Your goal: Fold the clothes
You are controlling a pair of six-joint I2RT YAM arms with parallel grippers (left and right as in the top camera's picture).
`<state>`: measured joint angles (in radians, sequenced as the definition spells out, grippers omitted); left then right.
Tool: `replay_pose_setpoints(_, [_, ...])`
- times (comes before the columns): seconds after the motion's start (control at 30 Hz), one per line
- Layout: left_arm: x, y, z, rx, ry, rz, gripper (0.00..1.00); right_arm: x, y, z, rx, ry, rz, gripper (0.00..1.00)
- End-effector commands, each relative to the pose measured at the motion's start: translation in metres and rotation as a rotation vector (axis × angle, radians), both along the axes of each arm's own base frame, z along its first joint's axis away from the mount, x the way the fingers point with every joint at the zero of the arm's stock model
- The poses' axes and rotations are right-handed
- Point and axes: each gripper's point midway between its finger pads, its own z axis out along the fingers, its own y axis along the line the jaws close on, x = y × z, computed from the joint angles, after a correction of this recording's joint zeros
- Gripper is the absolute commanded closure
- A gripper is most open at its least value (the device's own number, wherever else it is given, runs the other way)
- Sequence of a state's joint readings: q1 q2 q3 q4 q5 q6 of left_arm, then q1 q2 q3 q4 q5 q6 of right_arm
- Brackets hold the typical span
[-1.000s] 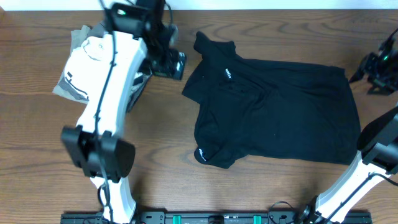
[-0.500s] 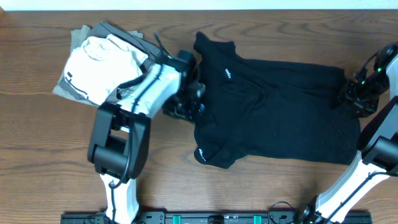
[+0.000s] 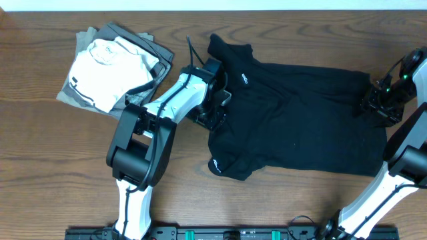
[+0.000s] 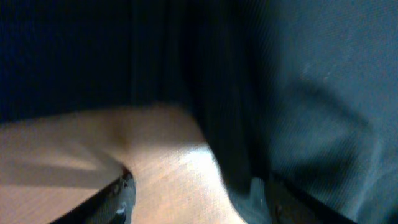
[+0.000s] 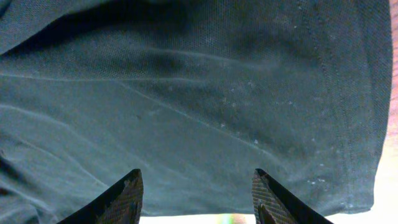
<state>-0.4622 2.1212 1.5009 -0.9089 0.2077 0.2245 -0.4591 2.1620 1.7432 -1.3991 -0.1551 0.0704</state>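
The black collared shirt (image 3: 293,120) lies spread flat across the middle and right of the table, collar at the upper left, with a white chest logo and a white sleeve mark at the lower left. My left gripper (image 3: 212,110) is open at the shirt's left edge; its wrist view shows the dark fabric (image 4: 292,93) beside bare wood, with one finger at the cloth's edge (image 4: 193,199). My right gripper (image 3: 375,103) is open, low over the shirt's right hem. The right wrist view shows both fingertips (image 5: 196,196) spread apart above the black cloth (image 5: 205,93).
A folded white garment (image 3: 110,63) lies on folded grey garments (image 3: 143,43) at the upper left. Bare wooden table (image 3: 60,167) lies in front and to the left. The arm bases stand at the front edge.
My left arm has swung from beside the folded stack to the shirt's left edge. My right gripper has moved left and down onto the shirt's right hem.
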Motion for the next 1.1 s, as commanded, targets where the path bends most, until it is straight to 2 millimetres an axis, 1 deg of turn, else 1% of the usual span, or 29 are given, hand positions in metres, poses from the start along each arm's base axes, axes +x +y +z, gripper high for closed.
replay_pose_setpoints(0.0, [-0.006, 0.006, -0.022, 0.043, 0.045, 0.011, 0.32, 0.000, 0.000, 0.006, 0.007, -0.021, -0.006, 0.46])
replay_pose_setpoints(0.03, [-0.005, 0.006, -0.022, 0.041, 0.042, 0.020, 0.36, 0.000, 0.000, 0.006, 0.007, -0.020, -0.006, 0.46])
replay_pose_setpoints(0.1, [-0.004, 0.005, -0.022, 0.042, 0.039, 0.048, 0.51, 0.000, 0.000, 0.006, 0.007, -0.021, -0.006, 0.46])
replay_pose_setpoints(0.17, [-0.004, 0.005, -0.022, 0.048, 0.042, 0.090, 0.70, 0.000, 0.000, 0.006, 0.007, -0.021, -0.006, 0.46])
replay_pose_setpoints(0.23, [-0.004, 0.008, -0.022, 0.058, 0.053, 0.131, 0.92, 0.000, 0.000, 0.006, 0.006, -0.021, -0.005, 0.46])
replay_pose_setpoints(0.27, [-0.004, 0.012, -0.022, 0.071, 0.057, 0.156, 0.94, 0.000, 0.000, 0.006, 0.007, -0.021, -0.004, 0.46])
replay_pose_setpoints(0.33, [-0.003, 0.029, -0.022, 0.136, 0.060, 0.246, 0.94, 0.000, 0.000, 0.006, 0.007, -0.019, -0.002, 0.46])
replay_pose_setpoints(0.37, [-0.003, 0.043, -0.021, 0.180, 0.066, 0.296, 0.94, -0.001, 0.000, 0.006, 0.008, -0.018, -0.002, 0.46])
replay_pose_setpoints(0.47, [-0.002, 0.074, -0.019, 0.256, 0.084, 0.401, 0.94, 0.000, -0.001, 0.006, 0.006, -0.020, 0.006, 0.46])
replay_pose_setpoints(0.57, [-0.001, 0.097, -0.018, 0.275, 0.111, 0.506, 0.94, 0.000, -0.003, 0.005, -0.004, -0.022, 0.006, 0.45])
replay_pose_setpoints(0.67, [0.002, 0.110, -0.018, 0.271, 0.122, 0.556, 0.94, 0.003, -0.009, 0.003, -0.018, -0.041, -0.002, 0.41])
replay_pose_setpoints(0.77, [0.003, 0.112, -0.018, 0.271, 0.123, 0.563, 0.94, 0.009, -0.014, -0.004, -0.033, -0.073, -0.006, 0.37])
replay_pose_setpoints(0.8, [0.004, 0.112, -0.018, 0.270, 0.121, 0.563, 0.92, 0.011, -0.012, -0.009, -0.027, -0.086, -0.003, 0.36])
replay_pose_setpoints(0.9, [0.006, 0.110, -0.019, 0.265, 0.110, 0.559, 0.83, 0.013, -0.007, -0.026, -0.024, -0.104, 0.017, 0.35])
replay_pose_setpoints(0.93, [0.006, 0.109, -0.019, 0.264, 0.108, 0.557, 0.83, 0.013, -0.005, -0.033, -0.024, -0.110, 0.019, 0.35])
replay_pose_setpoints(0.97, [0.006, 0.108, -0.019, 0.262, 0.106, 0.555, 0.78, 0.012, -0.003, -0.041, -0.027, -0.116, 0.023, 0.37])
replay_pose_setpoints(1.0, [0.006, 0.108, -0.019, 0.262, 0.105, 0.555, 0.77, 0.011, -0.001, -0.047, -0.028, -0.118, 0.025, 0.39])
replay_pose_setpoints(1.03, [0.006, 0.108, -0.019, 0.262, 0.106, 0.555, 0.77, 0.010, 0.000, -0.052, -0.028, -0.118, 0.025, 0.43])
replay_pose_setpoints(1.07, [0.006, 0.108, -0.019, 0.263, 0.106, 0.555, 0.77, 0.008, 0.000, -0.056, -0.030, -0.115, 0.019, 0.54])
